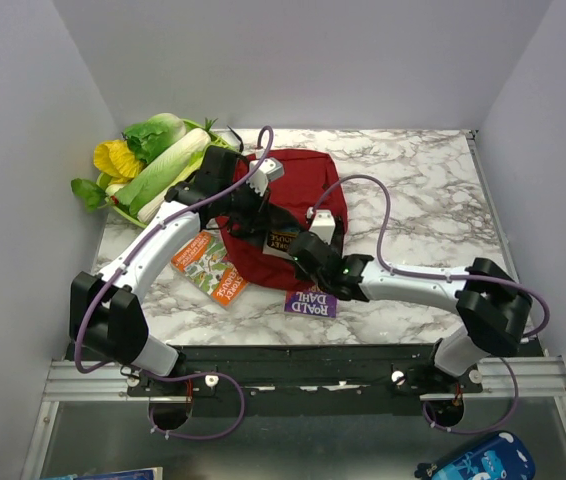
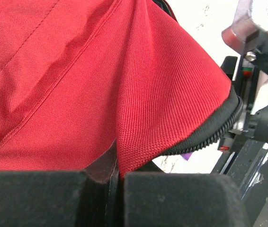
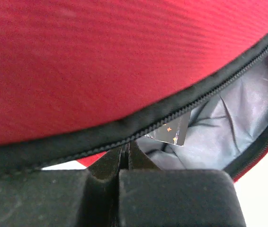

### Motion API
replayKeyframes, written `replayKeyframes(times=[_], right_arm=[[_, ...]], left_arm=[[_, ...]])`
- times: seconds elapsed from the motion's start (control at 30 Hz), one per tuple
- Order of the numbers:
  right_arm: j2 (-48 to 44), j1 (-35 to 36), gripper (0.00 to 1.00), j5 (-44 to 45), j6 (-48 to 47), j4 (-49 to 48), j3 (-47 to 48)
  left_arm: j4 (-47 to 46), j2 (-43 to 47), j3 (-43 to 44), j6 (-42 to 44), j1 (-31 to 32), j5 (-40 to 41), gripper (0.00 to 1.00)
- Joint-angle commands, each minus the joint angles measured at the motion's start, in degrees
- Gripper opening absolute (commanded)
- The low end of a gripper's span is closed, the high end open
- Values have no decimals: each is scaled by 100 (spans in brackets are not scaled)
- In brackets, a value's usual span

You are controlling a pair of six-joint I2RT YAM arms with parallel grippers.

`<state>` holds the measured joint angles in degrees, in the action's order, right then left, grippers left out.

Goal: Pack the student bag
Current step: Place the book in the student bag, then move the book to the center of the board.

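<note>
The student bag [image 1: 301, 180] lay at centre of the marble table [image 1: 433, 200] | left gripper [image 2: 116, 158] was closed on a fold of its red fabric | right gripper [image 3: 123, 153] was shut at its opening.

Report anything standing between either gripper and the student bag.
Nothing visible does. The left gripper is shut on a red fabric fold of the student bag, and the right gripper is shut at its opening, beside the exposed grey lining.
</note>
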<state>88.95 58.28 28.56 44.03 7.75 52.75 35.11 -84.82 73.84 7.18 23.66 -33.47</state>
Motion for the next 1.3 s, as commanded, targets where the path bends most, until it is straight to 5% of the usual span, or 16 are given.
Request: replayKeyframes(times=[0.0, 0.07, 0.1, 0.2, 0.3, 0.63, 1.03, 1.27], right_arm=[[527, -45, 1, 1231, -220, -512, 604], [554, -54, 12, 1240, -97, -257, 666], [475, -45, 28, 1188, -36, -126, 649], [55, 244, 55, 1161, -17, -36, 359], [-105, 841, 66, 1354, -272, 242, 489], [1607, 2239, 64, 2285, 2531, 4646, 2282], [2513, 2328, 63, 2892, 2505, 4631, 2538], [2558, 2319, 62, 2541, 2084, 3937, 2310]], left_arm=[[382, 343, 25, 64, 69, -371, 0], [347, 378, -1, 56, 69, -309, 0], [330, 378, -10, 55, 69, -274, 0], [224, 343, -45, 11, 69, -177, 0], [119, 229, -46, -59, 69, -142, 0], [48, 97, 69, -112, 69, -10, 0], [119, 185, -19, -85, 69, 43, 0], [171, 194, 25, -68, 69, 34, 0]])
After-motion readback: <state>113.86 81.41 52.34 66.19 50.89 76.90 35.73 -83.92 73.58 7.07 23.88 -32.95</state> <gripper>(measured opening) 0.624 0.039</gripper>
